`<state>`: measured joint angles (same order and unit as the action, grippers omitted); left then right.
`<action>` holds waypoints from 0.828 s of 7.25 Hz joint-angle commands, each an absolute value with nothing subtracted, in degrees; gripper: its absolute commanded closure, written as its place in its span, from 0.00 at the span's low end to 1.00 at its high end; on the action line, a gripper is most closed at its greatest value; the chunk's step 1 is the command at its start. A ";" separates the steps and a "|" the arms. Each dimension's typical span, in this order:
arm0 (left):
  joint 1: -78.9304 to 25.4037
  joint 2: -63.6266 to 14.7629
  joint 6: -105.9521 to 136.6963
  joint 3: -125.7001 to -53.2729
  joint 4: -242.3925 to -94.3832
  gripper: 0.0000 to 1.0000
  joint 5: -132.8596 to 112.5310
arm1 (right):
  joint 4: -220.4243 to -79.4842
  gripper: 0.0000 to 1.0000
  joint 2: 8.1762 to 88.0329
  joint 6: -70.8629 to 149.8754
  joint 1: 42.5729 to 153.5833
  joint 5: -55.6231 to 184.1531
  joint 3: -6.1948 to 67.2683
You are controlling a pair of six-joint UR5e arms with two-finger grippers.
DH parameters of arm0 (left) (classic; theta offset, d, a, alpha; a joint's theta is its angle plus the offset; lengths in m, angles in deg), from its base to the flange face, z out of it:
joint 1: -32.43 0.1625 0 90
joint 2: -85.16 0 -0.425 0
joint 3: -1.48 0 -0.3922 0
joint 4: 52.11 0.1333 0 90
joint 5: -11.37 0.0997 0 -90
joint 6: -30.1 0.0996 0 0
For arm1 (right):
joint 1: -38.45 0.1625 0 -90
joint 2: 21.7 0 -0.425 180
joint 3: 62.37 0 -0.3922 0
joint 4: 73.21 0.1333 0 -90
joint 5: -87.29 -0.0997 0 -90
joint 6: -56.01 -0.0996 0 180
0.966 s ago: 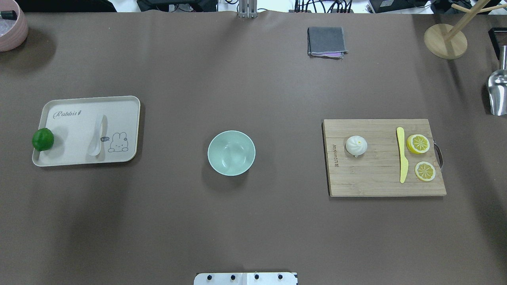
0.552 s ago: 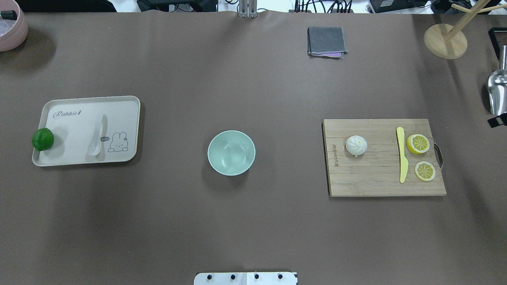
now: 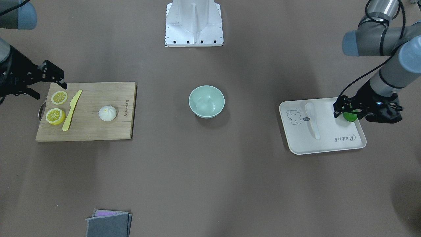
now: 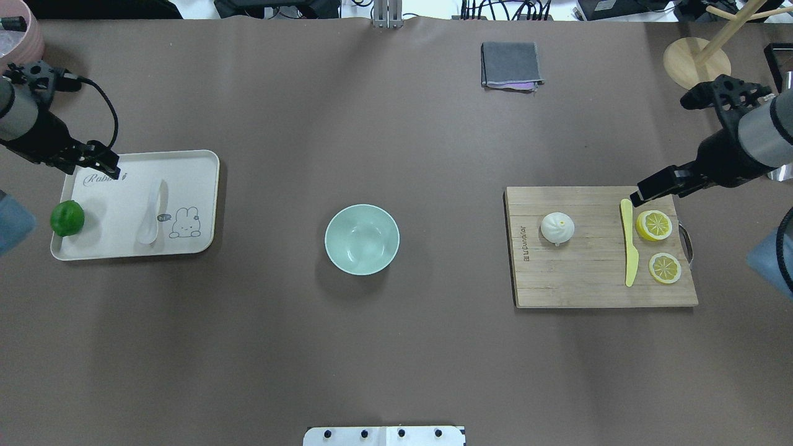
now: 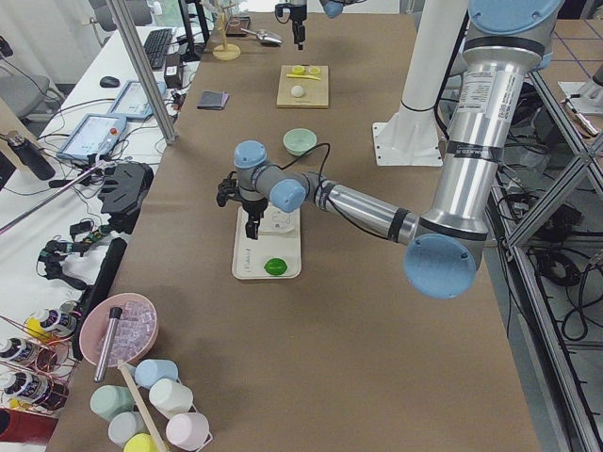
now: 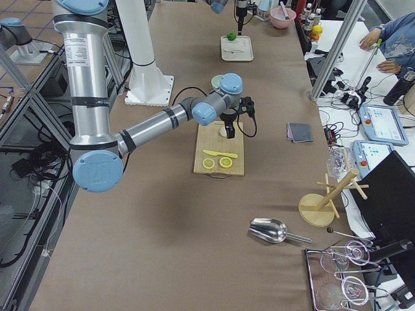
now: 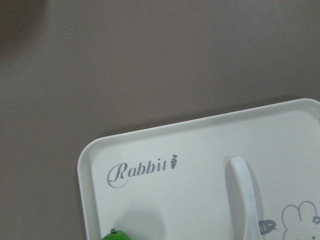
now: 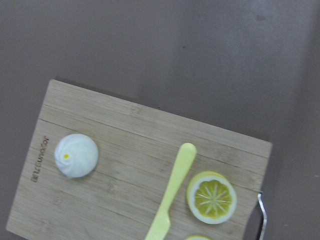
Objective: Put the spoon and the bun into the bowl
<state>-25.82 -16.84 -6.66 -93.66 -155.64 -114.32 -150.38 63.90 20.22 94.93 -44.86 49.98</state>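
Observation:
The white spoon [image 4: 150,217] lies on the cream tray [image 4: 118,238], also in the front view [image 3: 312,120] and the left wrist view [image 7: 245,195]. The white bun [image 4: 557,227] sits on the wooden cutting board [image 4: 582,282], also in the front view [image 3: 107,113] and the right wrist view [image 8: 75,155]. The mint-green bowl [image 4: 362,239] stands empty at mid-table [image 3: 206,101]. My left gripper [image 4: 90,162] hovers open over the tray's far left corner, empty. My right gripper [image 4: 660,186] hovers open over the board's far right edge, empty.
A green lime [image 4: 67,218] sits at the tray's left edge. A yellow knife [image 4: 629,241] and two lemon slices [image 4: 654,225] lie on the board. A folded grey cloth [image 4: 510,65], a wooden stand [image 4: 697,64] and a pink bowl [image 4: 15,52] are at the far edge.
Both arms have come into the overhead view from its sides: the left one over the tray's far corner, the right one over the board's far right edge. The objects have not moved.

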 commanded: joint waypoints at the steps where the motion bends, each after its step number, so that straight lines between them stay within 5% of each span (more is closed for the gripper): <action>1: -22.16 -18.72 -9.01 -90.98 -155.73 0.25 -113.70 | -150.38 0.00 61.88 16.03 90.66 -41.22 50.04; 6: -19.07 -21.79 -10.15 -86.33 -155.82 0.38 -113.61 | -150.38 0.00 59.95 15.84 83.99 -35.69 48.29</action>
<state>-19.33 -20.87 -10.12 -87.38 -155.82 -113.63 -150.38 60.61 15.78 85.93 -37.69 49.18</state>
